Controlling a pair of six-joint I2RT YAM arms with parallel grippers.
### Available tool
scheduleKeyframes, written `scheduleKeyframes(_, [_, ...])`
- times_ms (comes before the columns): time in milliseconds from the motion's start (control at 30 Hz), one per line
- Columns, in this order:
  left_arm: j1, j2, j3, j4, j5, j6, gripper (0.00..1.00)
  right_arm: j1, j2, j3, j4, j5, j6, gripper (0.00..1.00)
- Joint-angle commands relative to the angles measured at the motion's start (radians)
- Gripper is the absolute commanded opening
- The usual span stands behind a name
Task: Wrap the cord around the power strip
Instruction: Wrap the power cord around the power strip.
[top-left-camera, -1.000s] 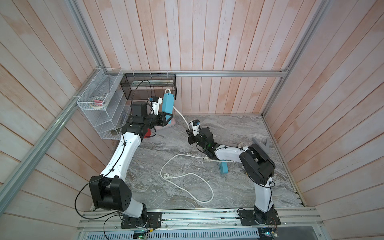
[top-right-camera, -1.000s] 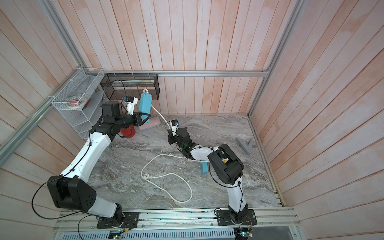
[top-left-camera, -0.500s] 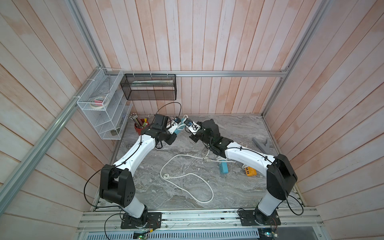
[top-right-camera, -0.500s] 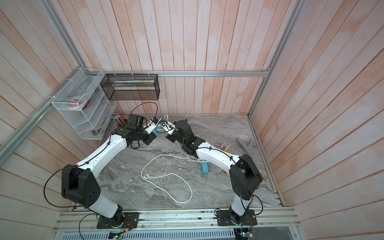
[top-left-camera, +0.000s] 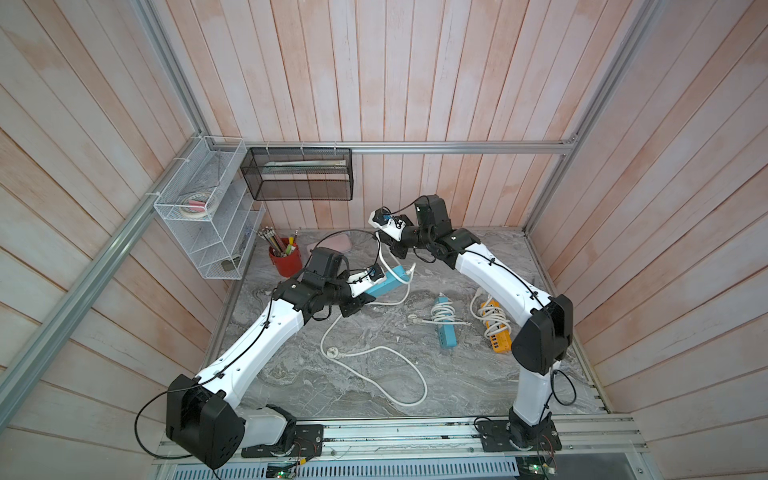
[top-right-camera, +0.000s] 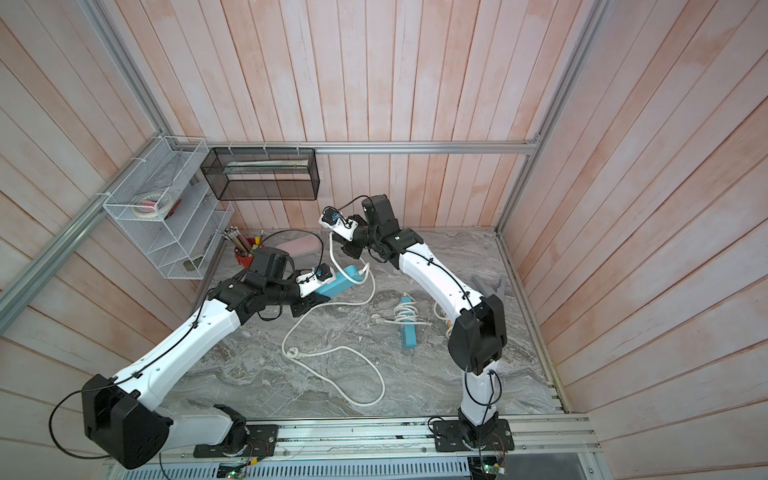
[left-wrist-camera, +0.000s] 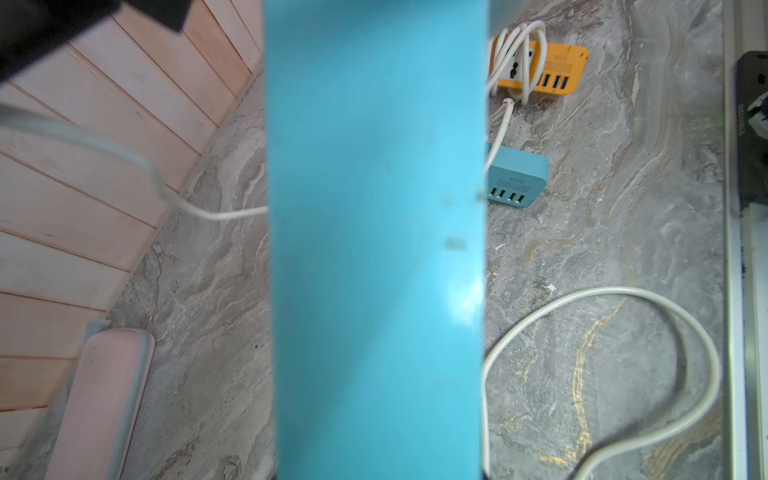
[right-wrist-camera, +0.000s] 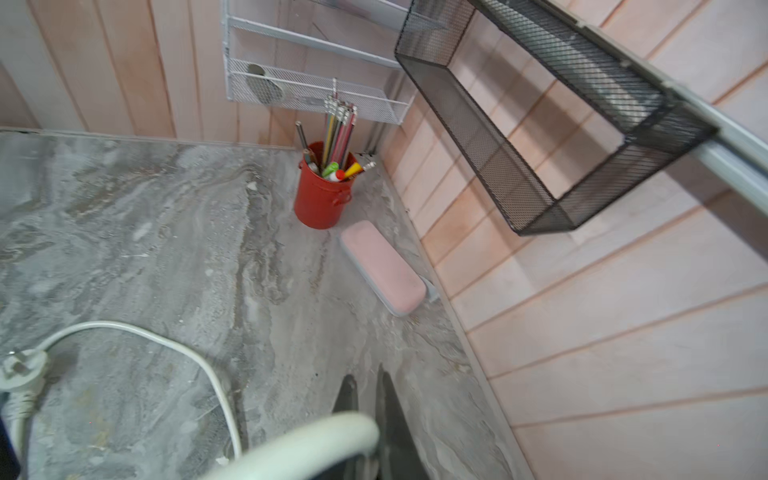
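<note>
Left claw (top-left-camera: 368, 293) clamping blue power strip (top-left-camera: 390, 280); strip no longer standing upright by black basket (top-left-camera: 297, 174), now slanting low over desk (top-left-camera: 457, 386), back-left. Right claw (right-wrist-camera: 365, 386), nearly closed, pinching cord (right-wrist-camera: 307, 440), having risen toward back wall and drawing cord up from strip's end. Remaining cord and plug (top-left-camera: 331, 352) lying loose on desk. Seemingly setting up first turn; no wrap showing on strip yet.

Glossy plastic power strip (left-wrist-camera: 374, 249), smooth white cord (right-wrist-camera: 299, 442).
</note>
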Motion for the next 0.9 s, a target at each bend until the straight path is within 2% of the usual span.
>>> scheduleKeyframes(0, [-0.039,-0.081,-0.021,0.129,0.193,0.033,0.0,-0.082,0.083,0.034,0.08,-0.214,0.158,0.2])
scheduleKeyframes(67, [-0.028,-0.112,-0.039,0.215,0.201,-0.028,0.0,-0.088,0.082,-0.043,0.242,-0.275,0.274,0.33])
scheduleKeyframes(167, [0.003,-0.132,-0.044,0.285,0.2,-0.114,0.0,-0.088,0.06,-0.205,0.552,-0.276,0.457,0.44])
scheduleKeyframes(367, [0.032,-0.107,0.028,0.269,0.169,-0.198,0.0,-0.079,0.14,-0.285,0.888,-0.123,0.745,0.63])
scheduleKeyframes(467, [0.04,-0.078,0.07,0.242,0.173,-0.225,0.0,-0.05,0.185,-0.307,1.027,-0.071,0.856,0.67])
scheduleKeyframes(667, [0.07,-0.03,0.15,0.141,0.168,-0.277,0.0,-0.03,0.112,-0.559,1.25,0.019,0.897,0.7])
scheduleKeyframes(867, [0.078,0.014,0.214,0.102,0.159,-0.362,0.0,-0.03,0.087,-0.646,1.204,0.077,0.824,0.72])
